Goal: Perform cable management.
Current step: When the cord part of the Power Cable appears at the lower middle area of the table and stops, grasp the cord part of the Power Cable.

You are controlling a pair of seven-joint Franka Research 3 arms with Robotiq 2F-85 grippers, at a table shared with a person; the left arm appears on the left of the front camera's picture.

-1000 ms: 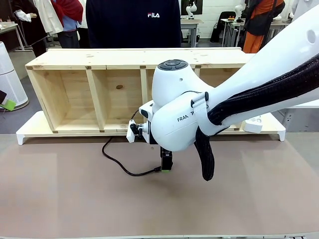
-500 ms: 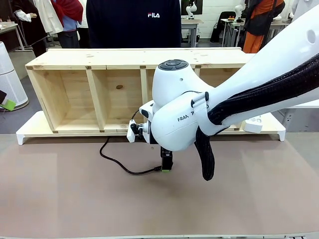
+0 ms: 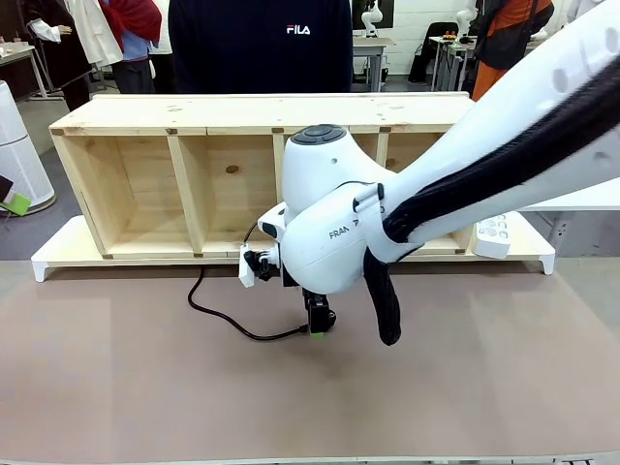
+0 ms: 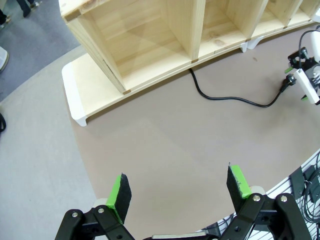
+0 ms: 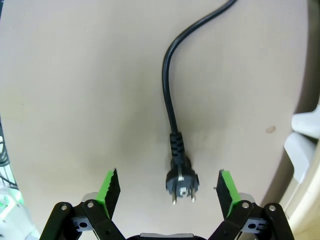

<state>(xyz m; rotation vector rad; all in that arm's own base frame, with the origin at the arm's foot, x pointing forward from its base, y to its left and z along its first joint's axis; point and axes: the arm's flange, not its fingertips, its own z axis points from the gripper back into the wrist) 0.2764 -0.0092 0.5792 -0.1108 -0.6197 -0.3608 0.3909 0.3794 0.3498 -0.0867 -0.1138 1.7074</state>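
Your right gripper point(image 5: 168, 176) hangs spread wide around the plug point(image 5: 181, 181) of the cable point(image 5: 168, 95), gripping nothing. Close off-centre and the pads point(image 5: 111, 186) could catch the prongs or flick it aside.

A robotics lab or test hall is indicated. A white robot arm point(image 3: 329, 232) is seen at a table covered with a plain brown mat point(image 3: 116, 387), on which a bare wooden shelf point(image 3: 194, 116) is set. Behind it, standing people point(image 3: 262, 48) and further work tables point(image 3: 448, 44) are seen on a grey floor point(image 4: 30, 125). The white cylinder point(image 3: 15, 145) at the edge may be an air purifier.
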